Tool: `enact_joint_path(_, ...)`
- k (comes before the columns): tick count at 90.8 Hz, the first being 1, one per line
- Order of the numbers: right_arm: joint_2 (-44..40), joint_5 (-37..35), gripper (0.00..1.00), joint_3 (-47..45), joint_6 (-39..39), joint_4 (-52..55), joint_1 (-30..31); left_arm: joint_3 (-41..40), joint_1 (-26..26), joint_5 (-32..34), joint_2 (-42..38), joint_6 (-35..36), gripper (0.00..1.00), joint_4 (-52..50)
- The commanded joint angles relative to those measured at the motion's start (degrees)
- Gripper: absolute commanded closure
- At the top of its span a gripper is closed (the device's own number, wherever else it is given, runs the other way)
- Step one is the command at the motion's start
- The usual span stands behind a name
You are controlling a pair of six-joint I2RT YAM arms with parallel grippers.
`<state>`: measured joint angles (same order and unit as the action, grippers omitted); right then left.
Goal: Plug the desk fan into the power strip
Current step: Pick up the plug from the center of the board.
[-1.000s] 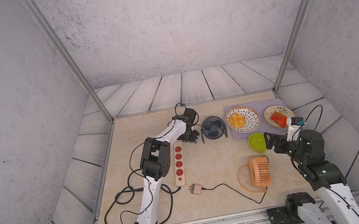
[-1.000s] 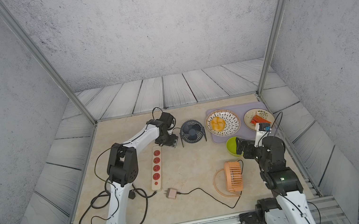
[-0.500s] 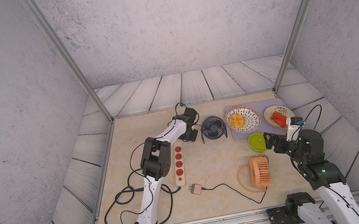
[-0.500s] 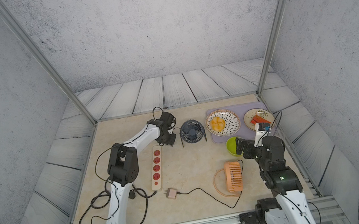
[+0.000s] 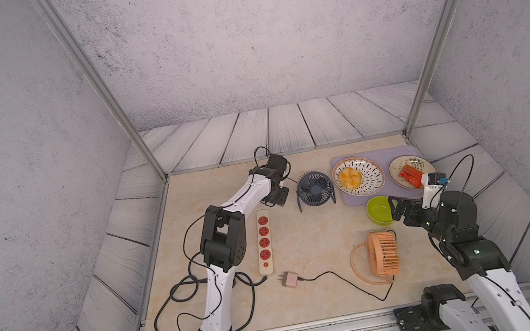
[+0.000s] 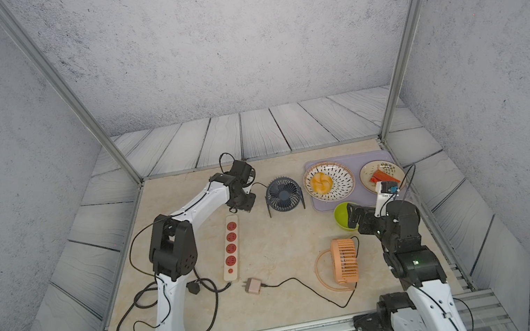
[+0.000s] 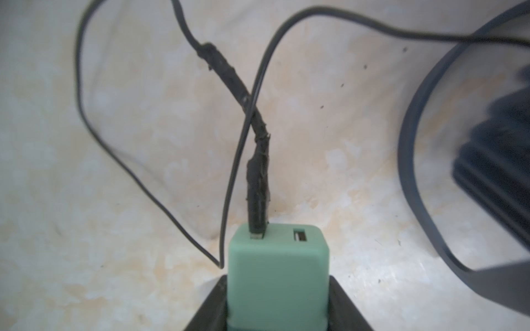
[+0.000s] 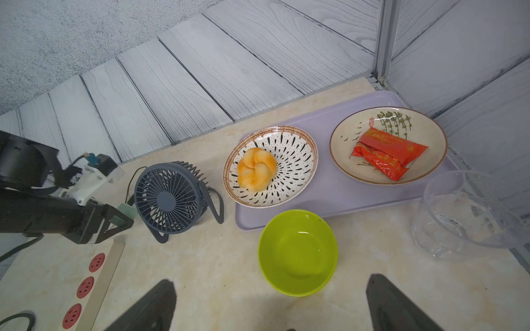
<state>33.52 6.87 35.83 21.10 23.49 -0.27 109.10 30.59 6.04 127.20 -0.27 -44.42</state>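
Note:
The dark blue desk fan [image 5: 315,189] [image 6: 283,194] [image 8: 169,197] stands upright at the back middle of the table. Its black cable [image 7: 258,160] runs into a mint-green plug adapter [image 7: 277,272] [image 8: 126,212]. My left gripper [image 7: 277,301] [image 5: 279,202] is shut on that adapter, low over the table just left of the fan. The cream power strip [image 5: 264,242] [image 6: 230,248] [image 8: 86,286] with red sockets lies flat, nearer than the gripper. My right gripper [image 8: 269,303] [image 5: 394,208] hangs open and holds nothing, beside a green bowl [image 8: 298,252].
An orange fan [image 5: 384,257] lies at the front right, its cable leading to a pink adapter [image 5: 289,280]. A lilac tray [image 8: 338,197] holds a bread plate [image 8: 298,149] and a snack plate [image 8: 344,137]. A clear container [image 8: 473,212] sits at the right edge. Black cords [image 5: 182,291] loop at the front left.
The left gripper's jaws have shut on the green adapter beside the dark blue fan. The right arm has stayed where it was.

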Motion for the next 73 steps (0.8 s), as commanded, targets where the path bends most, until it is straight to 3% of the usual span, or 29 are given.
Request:
enact_joint_path(1,0.5,0.3,0.01,1.2,2.3,0.9,0.0,-1.9,-0.5,0.3,-6.0,2.2,0.61,1.5)
enact_joint_path(37,2.4,15.1,0.01,5.3,1.7,0.6,0.3,-13.5,-3.1,-8.8,-22.3,12.4,0.70,4.2)
enact_joint_path(47,4.1,18.5,0.01,6.5,0.9,-1.3,0.7,-17.3,-4.3,-16.7,-27.7,16.3,0.68,3.8)
enact_joint_path(73,9.1,29.7,0.09,7.9,-1.8,-8.9,3.6,-26.7,-6.9,-35.6,-39.0,28.0,0.79,1.7)
